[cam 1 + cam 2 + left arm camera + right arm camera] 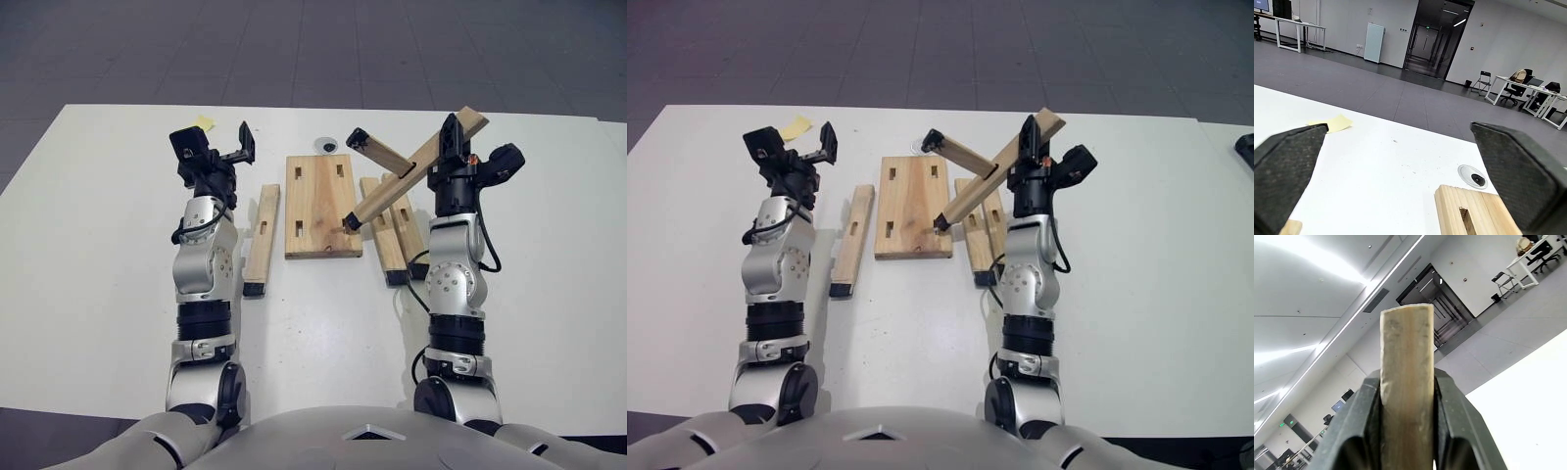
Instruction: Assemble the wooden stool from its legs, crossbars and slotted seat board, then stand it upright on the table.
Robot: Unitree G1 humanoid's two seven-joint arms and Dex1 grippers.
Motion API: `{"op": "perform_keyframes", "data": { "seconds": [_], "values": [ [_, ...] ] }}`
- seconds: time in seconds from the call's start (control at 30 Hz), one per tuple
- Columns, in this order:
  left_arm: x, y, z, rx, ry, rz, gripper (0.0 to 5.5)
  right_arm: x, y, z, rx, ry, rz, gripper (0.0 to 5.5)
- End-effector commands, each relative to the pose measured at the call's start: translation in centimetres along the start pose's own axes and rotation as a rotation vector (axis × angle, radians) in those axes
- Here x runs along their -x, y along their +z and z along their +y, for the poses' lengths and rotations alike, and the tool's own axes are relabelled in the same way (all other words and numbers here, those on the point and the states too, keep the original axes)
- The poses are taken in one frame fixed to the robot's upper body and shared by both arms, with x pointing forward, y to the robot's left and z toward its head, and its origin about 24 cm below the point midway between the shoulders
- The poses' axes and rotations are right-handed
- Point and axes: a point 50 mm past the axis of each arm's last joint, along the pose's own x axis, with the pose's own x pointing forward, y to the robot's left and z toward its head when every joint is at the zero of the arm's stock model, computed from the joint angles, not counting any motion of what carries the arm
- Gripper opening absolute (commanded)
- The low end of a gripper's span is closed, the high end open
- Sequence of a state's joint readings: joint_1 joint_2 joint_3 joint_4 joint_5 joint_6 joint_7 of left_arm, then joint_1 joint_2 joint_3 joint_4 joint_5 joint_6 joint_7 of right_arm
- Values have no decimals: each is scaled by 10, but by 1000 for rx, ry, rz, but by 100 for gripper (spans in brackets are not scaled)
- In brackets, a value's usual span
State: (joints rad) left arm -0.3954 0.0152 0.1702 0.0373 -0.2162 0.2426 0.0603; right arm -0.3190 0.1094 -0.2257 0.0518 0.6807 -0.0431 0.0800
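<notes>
My right gripper (451, 142) is shut on a long wooden leg (411, 171), held slanted above the table. The leg's black-capped lower end hangs over the right edge of the slotted seat board (318, 211), which lies flat mid-table. A shorter black-ended wooden piece (380, 152) is joined crosswise to the held leg. In the right wrist view the leg (1405, 362) stands clamped between both fingers. One loose leg (262, 240) lies left of the board, and two more legs (392, 235) lie to its right. My left gripper (220, 147) is open and raised above the table, behind the loose left leg.
A yellow sticky note (203, 122) and a round cable grommet (327, 146) lie near the table's far edge. The white table (98, 245) is bare to the left and right of the parts. The board's corner (1474, 215) lies beyond my open left fingers.
</notes>
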Motion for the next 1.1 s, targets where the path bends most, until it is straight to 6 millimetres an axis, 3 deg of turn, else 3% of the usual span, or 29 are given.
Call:
{"op": "perform_keyframes", "data": {
  "seconds": [0.03,0.3,0.53,1.1],
  "values": [
    [-5,3,-3,-23,-19,-3,540,8,-20,1,-69,-50,9,102],
    [-3,5,-3,-34,-18,-18,540,15,-23,0,-10,-27,40,102],
    [-2,4,-4,-23,2,-26,540,24,-33,-3,163,-9,115,102],
    [-4,37,0,14,74,-105,540,56,-44,-20,570,17,357,103]
  ]
}}
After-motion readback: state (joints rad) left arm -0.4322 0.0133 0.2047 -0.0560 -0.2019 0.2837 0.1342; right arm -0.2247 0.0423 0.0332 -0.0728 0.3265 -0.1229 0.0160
